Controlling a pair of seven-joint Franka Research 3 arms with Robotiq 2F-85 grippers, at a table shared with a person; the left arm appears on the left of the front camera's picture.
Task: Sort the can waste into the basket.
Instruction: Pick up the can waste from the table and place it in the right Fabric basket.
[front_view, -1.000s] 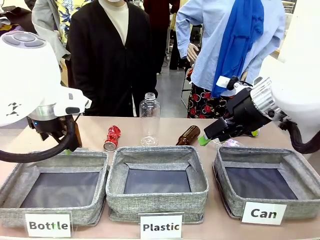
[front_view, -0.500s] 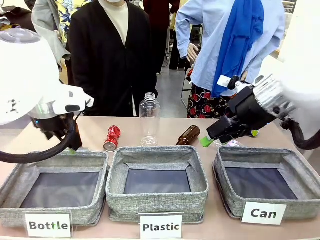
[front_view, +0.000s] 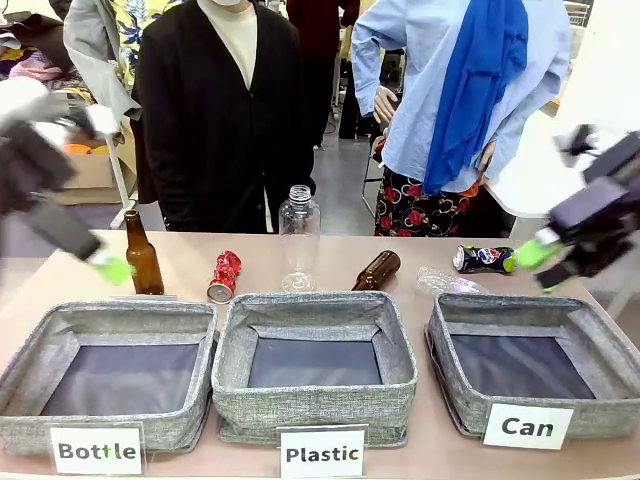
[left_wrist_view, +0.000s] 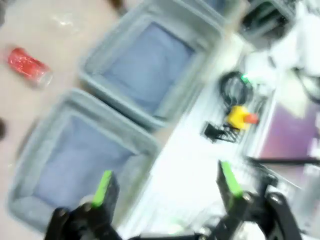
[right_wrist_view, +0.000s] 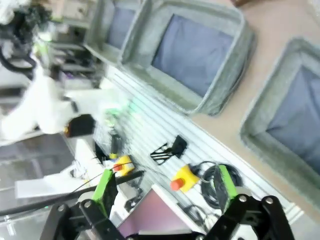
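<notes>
We judge the sort as not started, first pick not yet made. The left hand (front_view: 100, 262) hangs blurred above the worktop (front_view: 190, 255) at far left, the right hand (front_view: 540, 255) blurred at far right, both gaping wide and gripping nothing. The dark blue can (front_view: 483, 259) lies on its side just behind the Can basket (front_view: 465, 400), beside a crushed clear plastic bottle (front_view: 445, 282). The red can (front_view: 224, 276) lies behind the gap between the Bottle basket (front_view: 20, 420) and the Plastic basket (front_view: 310, 405), well apart from the Can basket. All three baskets show bare dark lining, nothing inside. Next we expect the right hand to drop onto the nearby dark blue can, close across its dented body, then make a short carry over the rim.
</notes>
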